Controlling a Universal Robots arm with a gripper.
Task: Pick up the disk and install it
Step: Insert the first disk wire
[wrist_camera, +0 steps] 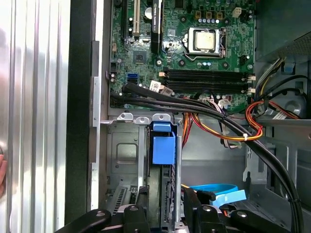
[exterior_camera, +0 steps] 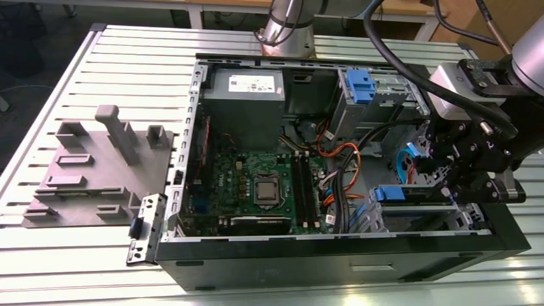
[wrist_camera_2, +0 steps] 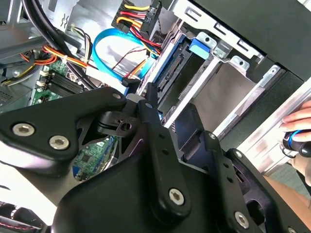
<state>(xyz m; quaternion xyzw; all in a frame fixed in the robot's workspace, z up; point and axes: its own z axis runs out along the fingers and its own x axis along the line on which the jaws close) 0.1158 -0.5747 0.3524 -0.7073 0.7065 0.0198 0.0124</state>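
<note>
The disk (wrist_camera: 163, 177) stands on edge in a slot of the grey metal drive cage (wrist_camera: 127, 155), in a corner of the open computer case (exterior_camera: 340, 252), which lies on its side on the slatted table (exterior_camera: 51, 83). In the first wrist view the disk's long axis runs straight away from the tool (wrist_camera: 165, 213) toward the motherboard (wrist_camera: 194, 48). The blue tab (wrist_camera: 164, 143) at its far end sits just short of the black cables (wrist_camera: 194, 104) that cross between cage and board. Its near end lies right at the tool, in line with the tool's middle. Disk, slot and tool therefore share one line, and the disk shows no tilt against the cage walls beside it. In the exterior view that line runs from the exterior view's right, where the tool hangs over the cage, toward its left, with the disk's blue end nearest the board. I cannot tell whether the tool is clamped on the disk's near end or spread clear of it, because the contact does not show plainly. Most of the disk's length lies within the cage, so it looks largely seated, though full seating cannot be confirmed. A person's hand (wrist_camera_2: 299, 124) is outside the case, well apart from the tool.
</note>
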